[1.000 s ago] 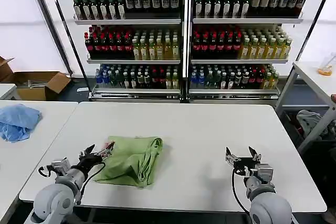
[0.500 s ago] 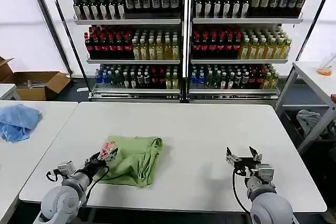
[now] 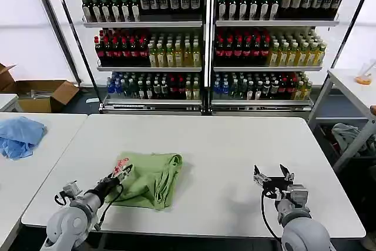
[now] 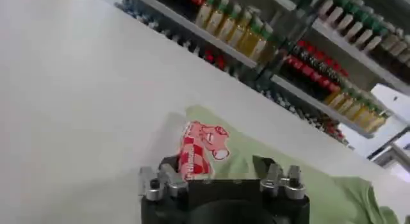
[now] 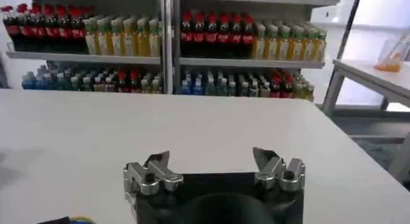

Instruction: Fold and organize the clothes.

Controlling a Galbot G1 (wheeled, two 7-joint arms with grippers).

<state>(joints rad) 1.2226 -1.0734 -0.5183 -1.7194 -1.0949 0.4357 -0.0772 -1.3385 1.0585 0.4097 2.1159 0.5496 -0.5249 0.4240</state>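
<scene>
The light green shirt (image 3: 150,178) was seen lying folded into a rough bundle on the white table (image 3: 229,151), toward the table's near edge and on its left half in the head view. At the shirt's left border a red-and-white print (image 3: 121,163) was turned upward. The left gripper (image 3: 118,174) was placed low at that same border of the shirt, its fingers spread apart and nothing clamped between them. In the left wrist view the gripper (image 4: 218,169) was shown from behind, with the print (image 4: 200,149) lying just ahead of one fingertip and the shirt's green fabric (image 4: 320,187) reaching away past the other; whether the fingertips were touching the cloth could not be told there. The print's checked pattern was made out in that view, while in the head view it was given only as a small red patch. The right gripper (image 3: 272,175) was held well apart from the shirt, over bare table near the front edge, with its fingers likewise apart. In the right wrist view that gripper (image 5: 211,160) was shown open above the plain tabletop (image 5: 192,126), with shelves of bottles (image 5: 211,43) standing beyond the table's far edge. A smaller light blue cloth (image 3: 20,136) was seen on a neighbouring table (image 3: 23,174) left of the shirt.
</scene>
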